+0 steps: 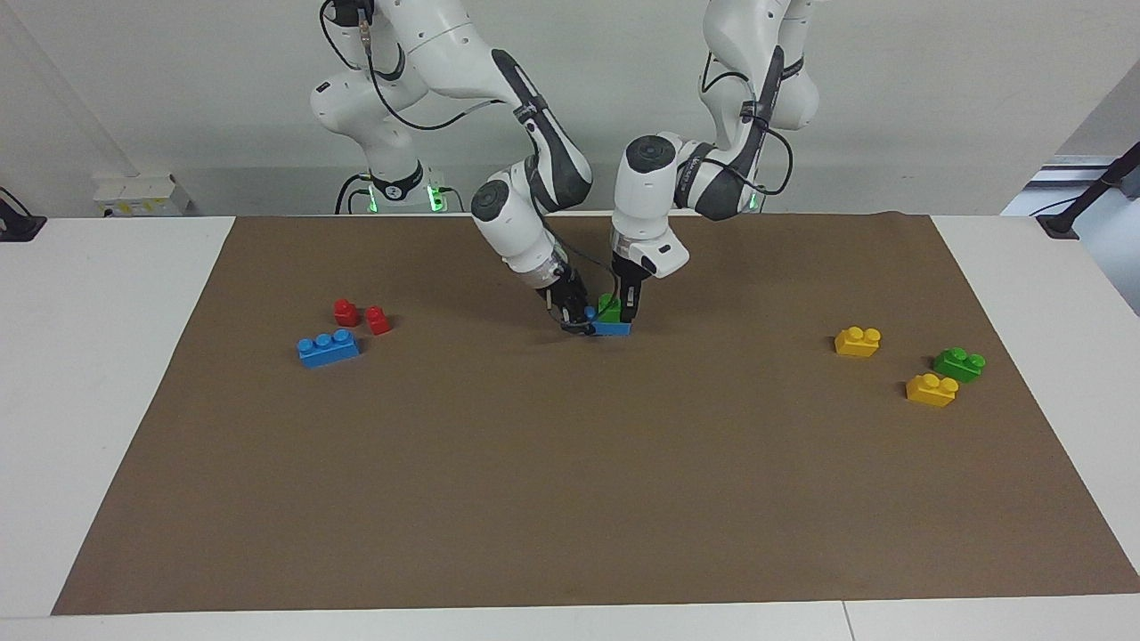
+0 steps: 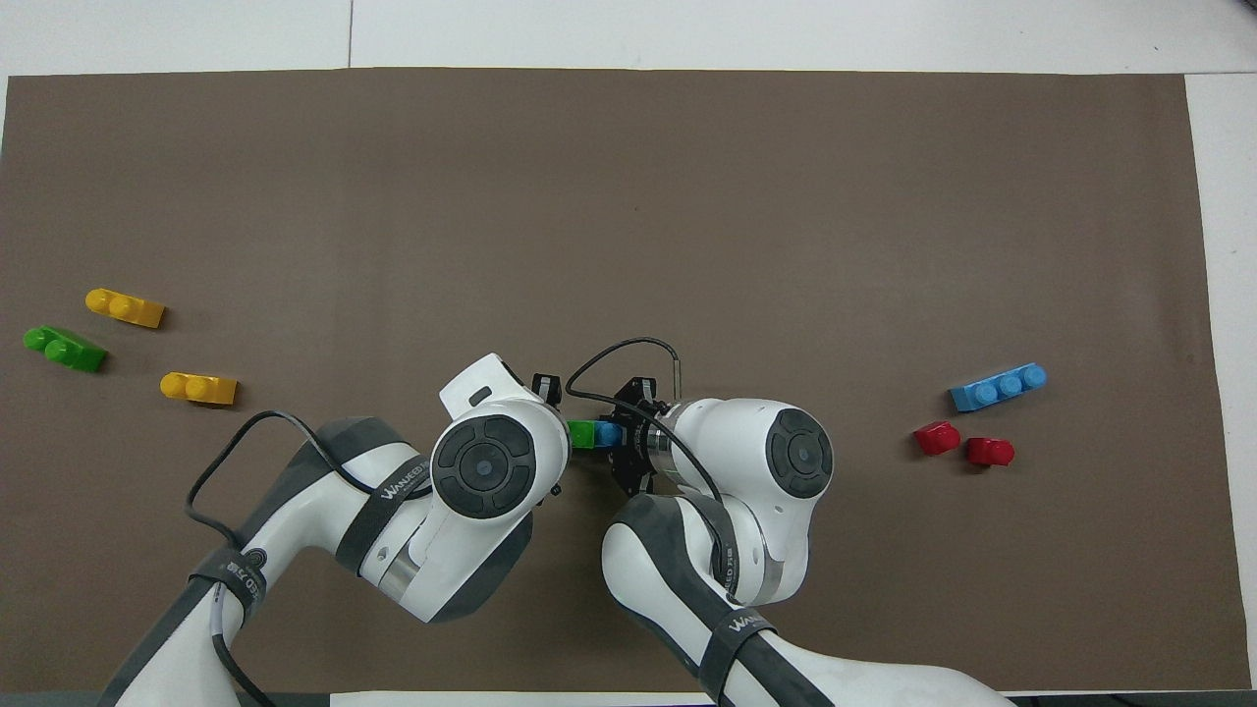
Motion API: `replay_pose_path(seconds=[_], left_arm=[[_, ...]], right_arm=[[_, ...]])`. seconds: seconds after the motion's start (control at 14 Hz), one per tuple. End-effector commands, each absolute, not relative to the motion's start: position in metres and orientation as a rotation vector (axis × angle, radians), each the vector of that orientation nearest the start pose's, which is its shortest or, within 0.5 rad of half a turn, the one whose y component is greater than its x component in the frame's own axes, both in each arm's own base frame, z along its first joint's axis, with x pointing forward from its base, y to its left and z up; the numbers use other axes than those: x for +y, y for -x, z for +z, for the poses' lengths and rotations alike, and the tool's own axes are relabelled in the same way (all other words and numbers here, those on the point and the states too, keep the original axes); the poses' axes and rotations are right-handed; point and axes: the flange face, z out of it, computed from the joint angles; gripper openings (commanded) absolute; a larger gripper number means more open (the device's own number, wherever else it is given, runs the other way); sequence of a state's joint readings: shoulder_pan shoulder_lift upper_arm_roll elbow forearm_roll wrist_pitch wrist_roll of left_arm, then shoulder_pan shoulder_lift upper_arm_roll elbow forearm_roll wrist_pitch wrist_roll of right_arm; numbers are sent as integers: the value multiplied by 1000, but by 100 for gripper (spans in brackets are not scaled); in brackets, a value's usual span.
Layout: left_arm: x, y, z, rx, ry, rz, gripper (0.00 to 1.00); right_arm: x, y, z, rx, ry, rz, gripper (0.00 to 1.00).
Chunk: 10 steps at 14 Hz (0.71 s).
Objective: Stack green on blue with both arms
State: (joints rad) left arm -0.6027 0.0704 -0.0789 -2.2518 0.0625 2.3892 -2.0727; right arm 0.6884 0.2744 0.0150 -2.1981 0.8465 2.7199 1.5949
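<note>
Where both grippers meet, green brick [image 1: 611, 308] on blue brick [image 1: 611, 327], fingers flanking

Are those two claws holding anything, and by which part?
Left claw is letting go of the green brick at its end; right claw grips the blue brick at its end.

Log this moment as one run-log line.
stage: releasing green brick on blue brick | left pincer: letting go of green | right pincer: on blue
</note>
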Motion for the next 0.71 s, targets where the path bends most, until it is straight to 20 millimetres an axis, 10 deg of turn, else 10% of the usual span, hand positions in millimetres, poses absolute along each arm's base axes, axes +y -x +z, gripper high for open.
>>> replay_pose_path(seconds=[0.0,0.29,0.64], left_arm=[[-311,-437,358,-1976,2488,-112,100],[-257,-456,413,-1975,2481,-138,100],[-160,-503,471,-1949,2495,-142,100]], right_arm=[[330,-464,272,2008,1836,416,82],[299,-489,283,2052,1788,493,96],[201,-532,330,1995,1836,553,100]])
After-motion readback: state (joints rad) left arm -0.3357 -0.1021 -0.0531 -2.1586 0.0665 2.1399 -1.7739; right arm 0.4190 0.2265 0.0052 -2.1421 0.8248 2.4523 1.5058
